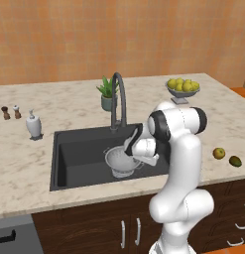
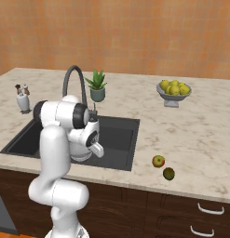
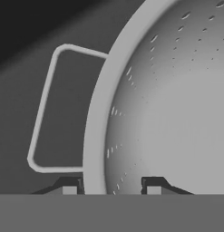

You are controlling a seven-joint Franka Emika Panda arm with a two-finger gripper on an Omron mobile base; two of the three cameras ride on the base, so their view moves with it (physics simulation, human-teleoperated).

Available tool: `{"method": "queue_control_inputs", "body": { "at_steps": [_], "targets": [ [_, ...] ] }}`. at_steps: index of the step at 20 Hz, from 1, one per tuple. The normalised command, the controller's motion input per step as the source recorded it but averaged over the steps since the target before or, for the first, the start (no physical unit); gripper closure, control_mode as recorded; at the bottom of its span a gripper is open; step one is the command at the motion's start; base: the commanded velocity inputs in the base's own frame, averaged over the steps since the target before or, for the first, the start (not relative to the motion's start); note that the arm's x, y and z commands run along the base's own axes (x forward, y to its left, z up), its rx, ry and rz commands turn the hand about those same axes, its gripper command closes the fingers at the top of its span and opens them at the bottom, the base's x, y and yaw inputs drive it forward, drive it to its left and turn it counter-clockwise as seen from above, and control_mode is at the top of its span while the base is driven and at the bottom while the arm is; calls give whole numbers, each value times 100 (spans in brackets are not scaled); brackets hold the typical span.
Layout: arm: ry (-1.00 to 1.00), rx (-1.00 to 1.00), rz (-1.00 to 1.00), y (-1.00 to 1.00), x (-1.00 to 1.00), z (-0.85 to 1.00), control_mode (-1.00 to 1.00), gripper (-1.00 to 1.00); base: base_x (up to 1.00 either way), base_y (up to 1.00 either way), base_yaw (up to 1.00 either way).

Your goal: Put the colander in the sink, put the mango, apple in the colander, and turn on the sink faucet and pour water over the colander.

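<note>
Step in hand: setting the colander (image 1: 123,161) down in the sink (image 1: 77,154); this is my judgement from how things lie.
Gripper: the gripper (image 3: 112,186) is clamped on the rim of the colander, one finger outside the rim and one inside, at the bottom middle of the hand view.
Colander: in the left base view it sits at the centre of the frame, inside the basin, low over the floor; I cannot tell if it already touches the floor.
Handle: a thin wire handle of the colander shows at the left of the hand view, just beside the grip.
Faucet: the faucet (image 1: 119,99) stands behind the basin, its spout arching above the colander; no water runs.
Fruit: the apple (image 2: 158,161) and the mango (image 2: 169,174) lie on the counter (image 2: 200,139) at the lower right of the right base view, near each other, well apart from the sink.
How to do it well: lower until the bowl rests level under the spout, then release and lift straight up, so the rim is not dragged or tipped.
Risk: the bowl may tilt if one finger catches the rim.
</note>
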Motion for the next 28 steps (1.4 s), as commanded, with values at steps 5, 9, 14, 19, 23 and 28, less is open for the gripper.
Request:
{"method": "queue_control_inputs", "body": {
  "at_steps": [5, 9, 14, 19, 23, 28],
  "targets": [
    [2, 0, 6, 13, 9, -39, -100, 100, 0, 0, 0],
    [6, 0, 6, 6, 0, -37, -100, 100, 0, 0, 0],
    [4, 0, 3, 5, 32, -11, -100, 100, 0, 0, 0],
    [1, 0, 1, 15, 40, -4, -100, 100, 0, 0, 0],
    [2, 0, 2, 11, 6, 0, -100, 100, 0, 0, 0],
    [0, 0, 0, 0, 0, 0, -100, -100, 0, 0, 0]
  ]
}}
